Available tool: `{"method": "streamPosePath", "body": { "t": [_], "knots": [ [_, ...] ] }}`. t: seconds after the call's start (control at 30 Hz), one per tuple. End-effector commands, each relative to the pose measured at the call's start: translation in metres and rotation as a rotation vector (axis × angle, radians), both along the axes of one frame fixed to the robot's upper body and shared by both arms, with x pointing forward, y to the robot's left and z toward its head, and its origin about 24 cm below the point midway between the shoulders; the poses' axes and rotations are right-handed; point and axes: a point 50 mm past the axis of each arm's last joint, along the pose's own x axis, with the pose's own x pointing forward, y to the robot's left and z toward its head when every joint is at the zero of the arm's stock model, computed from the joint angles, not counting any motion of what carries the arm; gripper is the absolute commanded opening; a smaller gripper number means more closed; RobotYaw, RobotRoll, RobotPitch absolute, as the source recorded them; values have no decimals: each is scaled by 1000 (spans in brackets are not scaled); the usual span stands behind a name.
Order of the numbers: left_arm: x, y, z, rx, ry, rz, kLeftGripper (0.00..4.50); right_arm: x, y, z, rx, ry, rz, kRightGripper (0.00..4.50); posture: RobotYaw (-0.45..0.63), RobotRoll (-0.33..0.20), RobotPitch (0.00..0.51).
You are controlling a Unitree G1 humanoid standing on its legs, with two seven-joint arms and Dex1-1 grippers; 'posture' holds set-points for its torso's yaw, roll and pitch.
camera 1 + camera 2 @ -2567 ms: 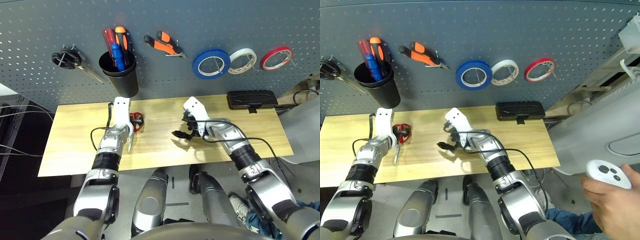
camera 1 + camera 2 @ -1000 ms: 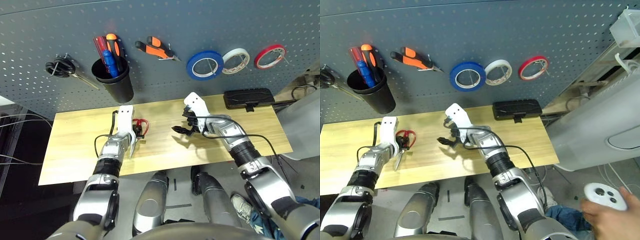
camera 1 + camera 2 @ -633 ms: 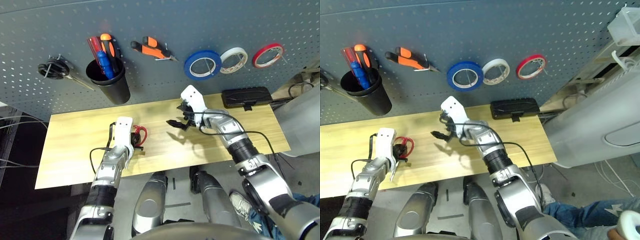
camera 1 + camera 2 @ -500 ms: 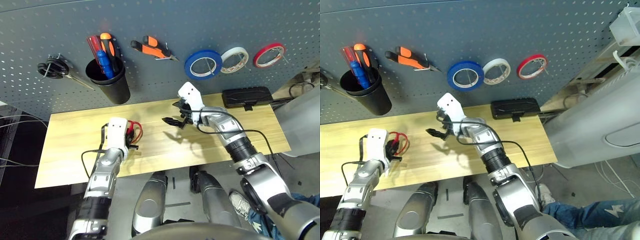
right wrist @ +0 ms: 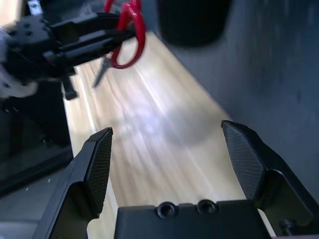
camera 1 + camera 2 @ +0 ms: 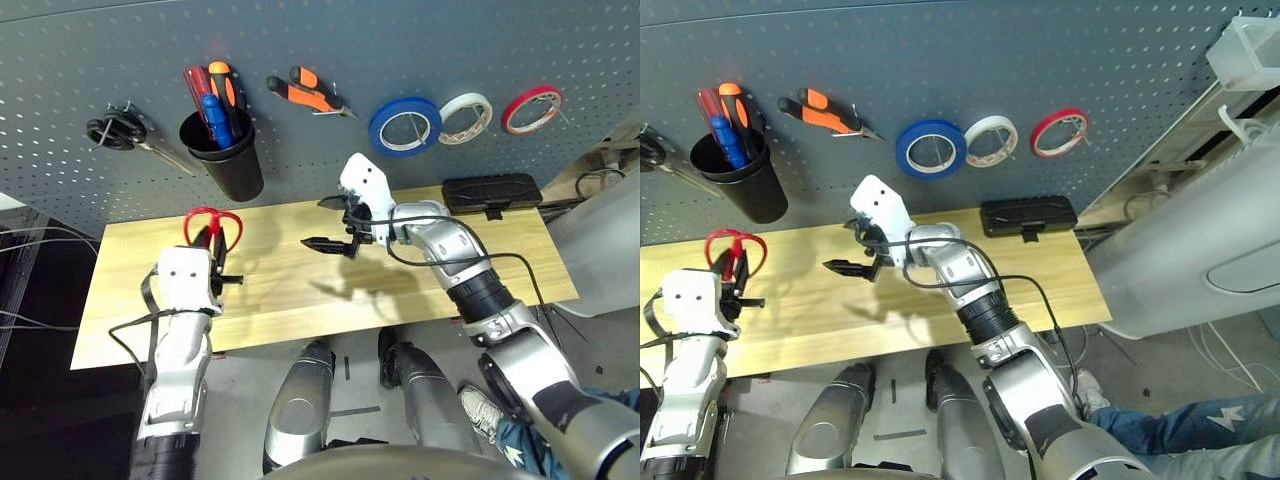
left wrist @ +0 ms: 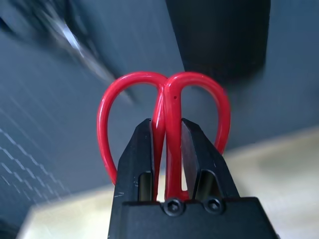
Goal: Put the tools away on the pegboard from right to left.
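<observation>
Pinched the red-handled scissors (image 7: pixel 173 149) in the left gripper (image 7: pixel 168 124), loops toward the pegboard (image 6: pixel 300 165), near the black cup (image 6: pixel 240 178). Held the right gripper (image 5: pixel 167 128) spread wide above the table (image 6: pixel 270 312). Had open wood between both grippers, and beyond the right one a black case (image 6: pixel 490 193) by the table's far edge. Saw the blue tape roll (image 6: pixel 405 150) and orange-and-black-handled pliers (image 6: pixel 312 98) on pegboard hooks, blue-handled screwdriver (image 6: pixel 216 122) in the cup, and a person's leg (image 6: pixel 1200 430) beyond the near edge.

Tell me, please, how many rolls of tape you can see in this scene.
3, side by side on the pegboard: the blue tape roll on the left, the white tape roll beside it, and the red tape roll on the right.
</observation>
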Motion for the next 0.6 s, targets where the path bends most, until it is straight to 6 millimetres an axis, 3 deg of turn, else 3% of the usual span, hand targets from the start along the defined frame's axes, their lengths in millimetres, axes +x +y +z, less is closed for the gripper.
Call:
{"method": "streamPosePath", "body": {
  "t": [0.03, 0.6],
  "knots": [
    [-2, 8, 12, 47, -71, 30, 725, -6, 7, 9, 30, -12, 48, 4500, 194, 0, 231],
    [15, 30, 64, 129, -256, 94, 725, -4, 23, 35, 154, -88, 46, 4500, 190, 0, 214]
  ]
}}
